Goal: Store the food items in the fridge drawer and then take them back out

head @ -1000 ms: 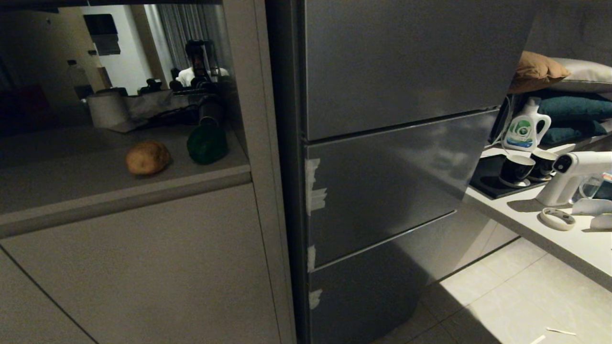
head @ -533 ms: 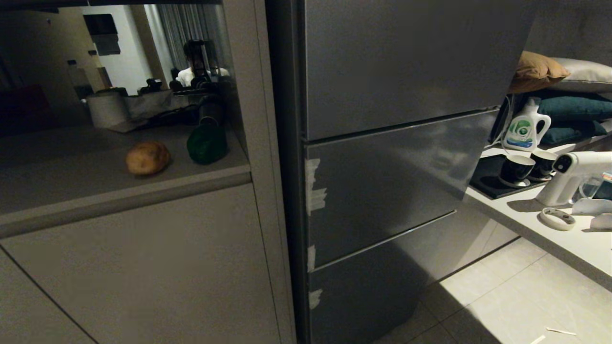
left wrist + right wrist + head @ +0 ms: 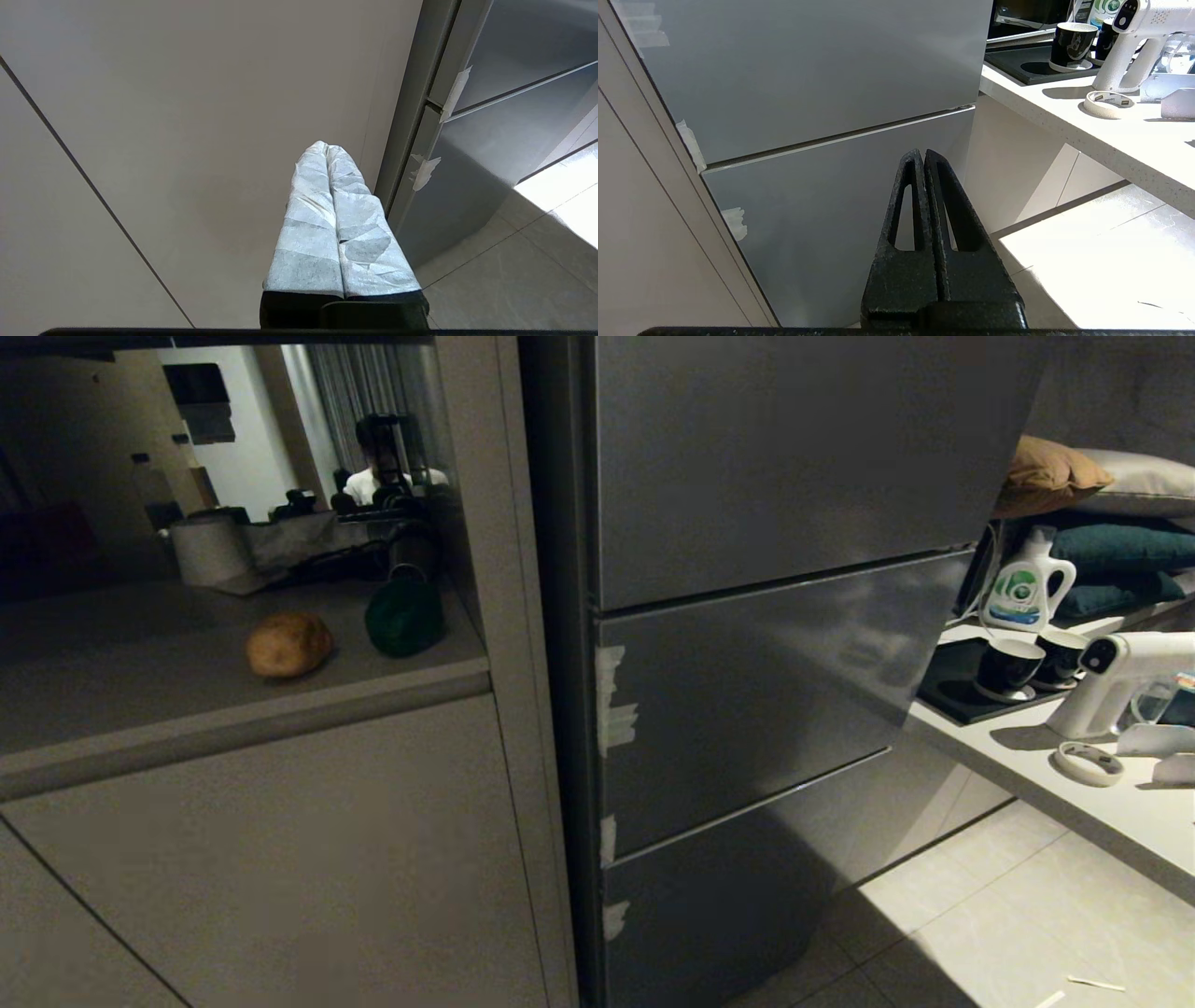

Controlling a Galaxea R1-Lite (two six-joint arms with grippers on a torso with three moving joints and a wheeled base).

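Observation:
Two food items lie on a grey shelf [image 3: 140, 709] left of the fridge: a brown potato [image 3: 288, 644] and, just to its right, a dark green pepper [image 3: 404, 617]. The tall grey fridge [image 3: 775, 644] stands with all its doors closed, so the fridge drawer is hidden. Neither arm shows in the head view. My left gripper [image 3: 326, 146], its fingers wrapped in white tape, is shut and empty in front of a beige cabinet panel [image 3: 187, 116]. My right gripper [image 3: 920, 153], bare black, is shut and empty, pointing at the fridge's lower doors [image 3: 831, 196].
A light counter [image 3: 1055, 775] runs along the right with two dark cups [image 3: 1013, 665], a white handheld device [image 3: 1111, 677], a tape roll [image 3: 1088, 763] and a detergent bottle [image 3: 1025, 583]. Cushions [image 3: 1102, 476] are piled behind. Tiled floor [image 3: 980, 915] lies below.

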